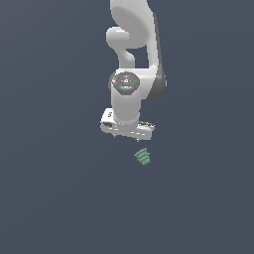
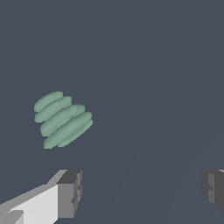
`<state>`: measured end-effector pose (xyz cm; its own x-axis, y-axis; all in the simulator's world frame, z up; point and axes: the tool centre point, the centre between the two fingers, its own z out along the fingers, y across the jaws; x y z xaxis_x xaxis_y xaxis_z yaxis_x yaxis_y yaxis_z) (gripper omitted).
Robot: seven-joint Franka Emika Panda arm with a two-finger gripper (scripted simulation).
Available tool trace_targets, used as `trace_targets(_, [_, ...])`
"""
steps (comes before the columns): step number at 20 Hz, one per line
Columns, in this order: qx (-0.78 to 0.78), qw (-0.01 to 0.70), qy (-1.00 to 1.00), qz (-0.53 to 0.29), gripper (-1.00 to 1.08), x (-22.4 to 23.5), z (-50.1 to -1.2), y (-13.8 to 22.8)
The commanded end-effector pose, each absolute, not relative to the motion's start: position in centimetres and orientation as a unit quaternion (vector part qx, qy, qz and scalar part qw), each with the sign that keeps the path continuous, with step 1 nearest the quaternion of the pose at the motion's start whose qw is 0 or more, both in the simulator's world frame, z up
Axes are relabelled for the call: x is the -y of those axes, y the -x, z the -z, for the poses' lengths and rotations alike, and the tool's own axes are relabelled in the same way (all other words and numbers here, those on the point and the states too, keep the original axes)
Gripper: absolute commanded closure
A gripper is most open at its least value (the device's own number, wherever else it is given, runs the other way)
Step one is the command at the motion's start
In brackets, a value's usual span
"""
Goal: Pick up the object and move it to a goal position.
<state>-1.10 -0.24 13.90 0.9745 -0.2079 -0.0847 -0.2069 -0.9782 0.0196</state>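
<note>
The object (image 1: 143, 157) is a small pale-green ribbed piece lying on the dark floor, just below and slightly toward the exterior view's right of my white gripper (image 1: 127, 135). In the wrist view the object (image 2: 62, 119) shows as several stacked green ridges, tilted, lying apart from the fingers. My gripper (image 2: 140, 190) is open: its two dark grey fingertips (image 2: 70, 192) stand far apart with only bare floor between them. Nothing is held.
The white arm (image 1: 134, 54) rises from the gripper toward the top of the exterior view. A plain dark blue-grey floor (image 1: 59, 198) surrounds everything; no other objects or edges show.
</note>
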Motion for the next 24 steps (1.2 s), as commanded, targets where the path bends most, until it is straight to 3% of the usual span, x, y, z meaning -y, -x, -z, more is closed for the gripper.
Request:
trace_targets(1, [0.130,0.006,-0.991,0.041,-0.92,-0.2,-13.7,0.8])
trace_targets(24, [0.395,0.005,-0.919,0.013,-0.92,-5.3,-11.3,-2.3])
